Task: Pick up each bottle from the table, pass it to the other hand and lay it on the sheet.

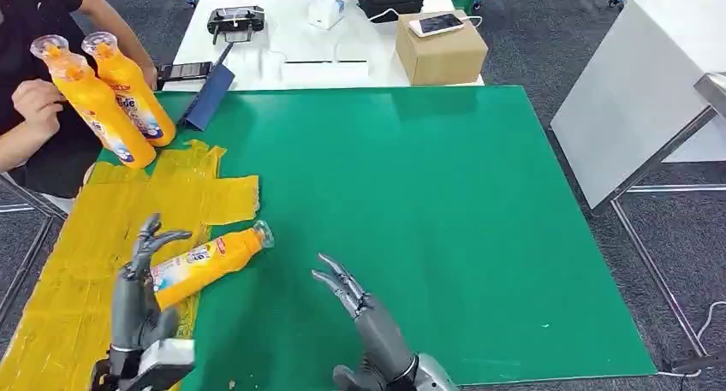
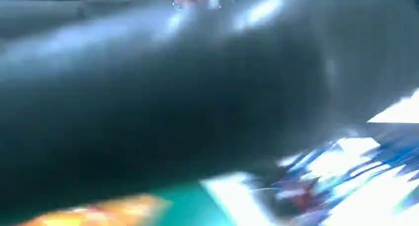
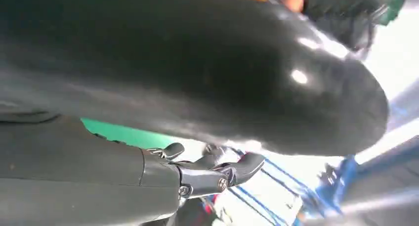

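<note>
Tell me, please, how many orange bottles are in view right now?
3. One bottle lies at the yellow sheet's edge on the table; two bottles are with the person at the far left.

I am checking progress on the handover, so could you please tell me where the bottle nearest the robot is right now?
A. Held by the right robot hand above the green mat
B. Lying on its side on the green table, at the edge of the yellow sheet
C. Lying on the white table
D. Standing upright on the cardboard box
B: the bottle lies on its side on the green table at the yellow sheet edge, while the right robot hand is empty with fingers spread.
</note>
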Motion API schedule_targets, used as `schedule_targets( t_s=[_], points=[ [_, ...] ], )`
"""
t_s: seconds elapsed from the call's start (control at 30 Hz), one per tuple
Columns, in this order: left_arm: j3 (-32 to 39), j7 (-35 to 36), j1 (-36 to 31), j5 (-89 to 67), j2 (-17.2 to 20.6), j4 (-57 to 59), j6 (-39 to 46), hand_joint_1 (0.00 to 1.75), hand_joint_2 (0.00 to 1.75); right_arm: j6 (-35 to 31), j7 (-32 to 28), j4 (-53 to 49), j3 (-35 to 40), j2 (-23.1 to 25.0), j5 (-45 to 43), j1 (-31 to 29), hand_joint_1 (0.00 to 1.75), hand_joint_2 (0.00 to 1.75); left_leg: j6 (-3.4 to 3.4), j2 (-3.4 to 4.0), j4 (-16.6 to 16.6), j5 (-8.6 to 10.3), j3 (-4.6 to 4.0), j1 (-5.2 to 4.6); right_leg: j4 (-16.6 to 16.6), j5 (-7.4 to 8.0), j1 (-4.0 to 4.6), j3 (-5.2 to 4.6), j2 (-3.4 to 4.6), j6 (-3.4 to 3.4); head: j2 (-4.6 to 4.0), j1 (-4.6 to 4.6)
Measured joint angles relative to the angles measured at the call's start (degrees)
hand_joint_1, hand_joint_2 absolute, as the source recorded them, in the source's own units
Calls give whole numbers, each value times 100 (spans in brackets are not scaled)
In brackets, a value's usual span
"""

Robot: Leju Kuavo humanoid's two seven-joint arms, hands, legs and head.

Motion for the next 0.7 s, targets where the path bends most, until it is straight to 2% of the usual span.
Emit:
schedule_targets(
  t_s=[0.07,0.2,0.33,0.4,0.57,0.7],
  points=[
    [35,165,146,7,-240,-306,-81,0,0,-20,17,-131,-24,72,46,41,0,0,3,-7,-1,-3,6,1,-2,-14,1,-43,-2,4,0,-2],
    [148,182,302,-335,-484,-582,-243,0,0,-50,0,-253,-59,144,85,86,0,0,0,-16,-3,2,12,9,-1,-13,8,-38,-6,10,0,-2],
    [83,85,384,491,-620,-707,-1588,0,0,-57,-239,-358,-87,194,-46,131,0,0,0,-16,-2,7,13,10,1,-11,8,-30,-6,11,0,-4],
    [-75,-57,464,814,-719,-745,-1980,0,0,9,-330,-404,-138,258,-155,144,0,0,0,-16,-1,7,13,8,1,-9,6,14,-6,13,0,-2],
    [-603,-63,505,735,-791,-720,-2024,0,0,-52,-315,-404,-212,330,-24,127,0,0,2,-20,0,7,13,4,1,-8,3,26,-8,14,0,-2],
    [-700,-61,505,735,-793,-714,-2017,0,0,-63,-328,-404,-247,350,-66,134,0,0,2,-19,0,7,14,5,0,-9,5,25,-9,14,0,-4]
  ],
)
